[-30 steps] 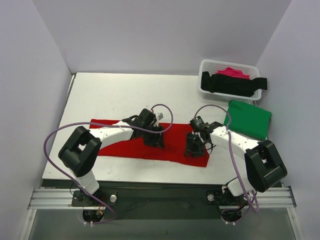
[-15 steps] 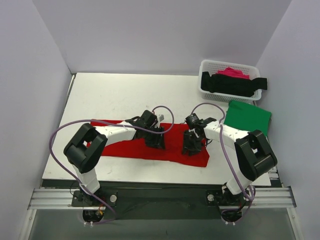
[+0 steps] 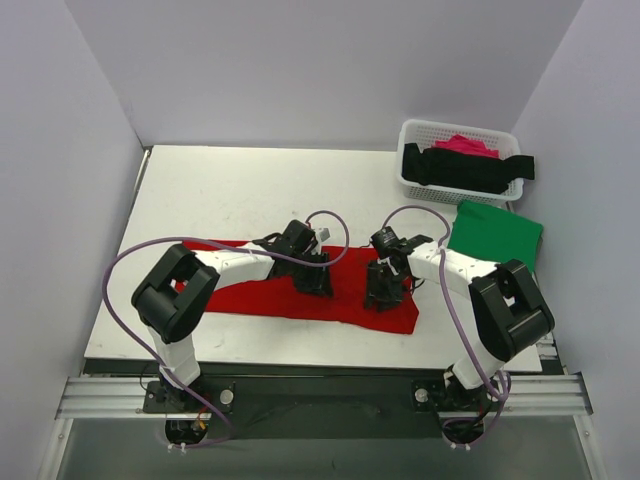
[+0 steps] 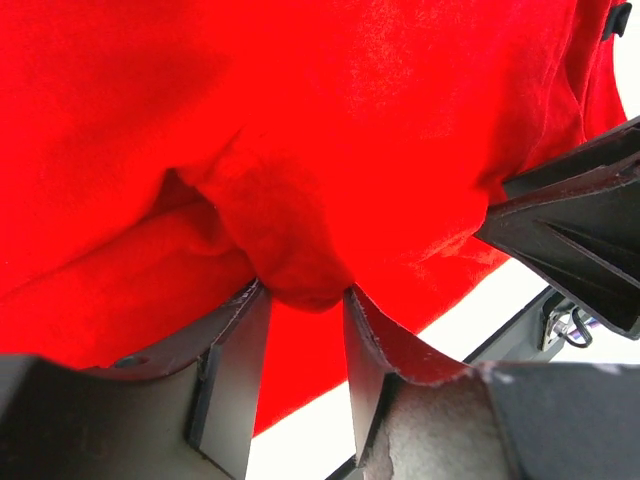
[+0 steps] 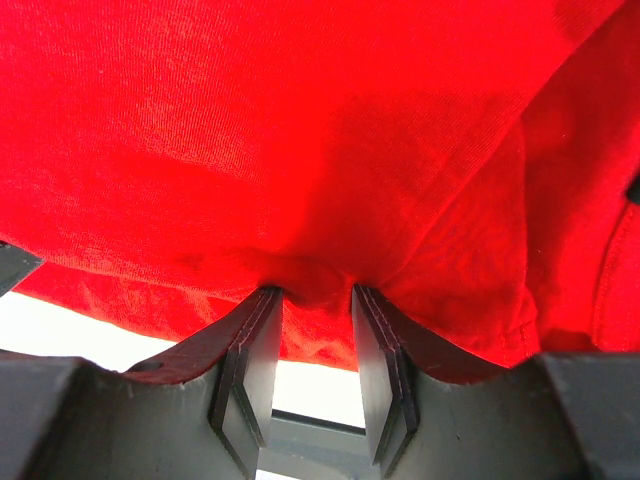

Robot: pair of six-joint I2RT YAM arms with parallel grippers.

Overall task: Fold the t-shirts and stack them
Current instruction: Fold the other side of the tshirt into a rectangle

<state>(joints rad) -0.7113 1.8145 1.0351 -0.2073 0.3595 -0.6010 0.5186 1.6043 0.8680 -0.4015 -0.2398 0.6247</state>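
Item: red t-shirt [image 3: 250, 297], laid as a long flattened band across the near half of the table [image 3: 250, 190], with both arms lowered onto it. Left gripper [image 3: 312, 282]: set on the middle of the band; compared with a second ago its fingers [image 4: 235, 370] are drawn closer together, and a bulge of red cloth is now wedged between them and pressed on both sides. Right gripper [image 3: 383, 290]: set near the band's right end; it is shifted slightly leftward against a second ago, the elbow swung in behind it, while its fingers [image 5: 250, 360] are kept at the same narrow gap, clamped on a raised ridge of the same cloth. The cloth itself is hardly displaced. Judgement: the second pinch is being completed, so the shirt is taken at two points and the next fold can be lifted and carried over. Other stock: green t-shirt [image 3: 497, 238], folded, at the right of the table; black t-shirt [image 3: 465, 172] and pink t-shirt [image 3: 465, 145], unfolded, held in the white basket [image 3: 410, 130] at the far right.
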